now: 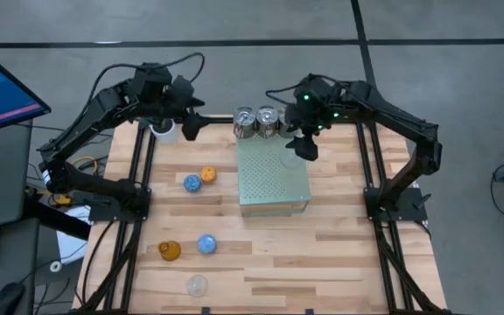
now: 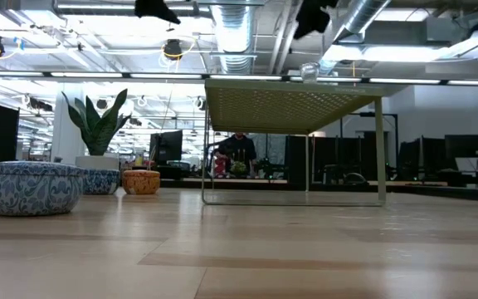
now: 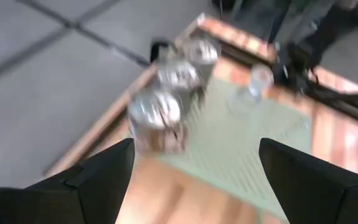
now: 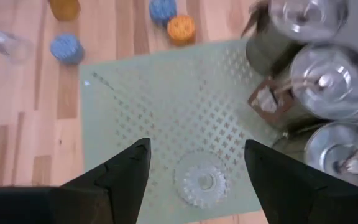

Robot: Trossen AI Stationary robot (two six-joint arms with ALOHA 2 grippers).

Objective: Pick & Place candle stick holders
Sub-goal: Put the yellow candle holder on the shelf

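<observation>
High view first: the wooden desk (image 1: 322, 254) fills most of the picture, with the pale-green perforated block (image 1: 272, 178) standing near its far edge. Three silver metal cups (image 1: 266, 122) sit in a row at the block's far side, touching or almost touching one another; small tags hang from them in the right wrist view, but no writing on them can be read. A clear glass holder (image 4: 200, 181) stands on the block's top, below the spread fingers of the right tool (image 1: 304, 149), which hovers well above it with jaws parted and nothing gripped. The left tool (image 1: 191, 124) hangs wide open and empty near the far left of the desk, just beside the white pot (image 1: 164, 130), whose plant is mostly hidden under the arm. On the open desk lie an orange round holder (image 1: 207, 175) and a blue one (image 1: 192, 183) side by side, then an amber glass holder (image 1: 170, 251), a second blue holder (image 1: 206, 244), and a second clear glass holder (image 1: 198, 284) that is faint and hard to make out against the wood. No brand shows anywhere.
</observation>
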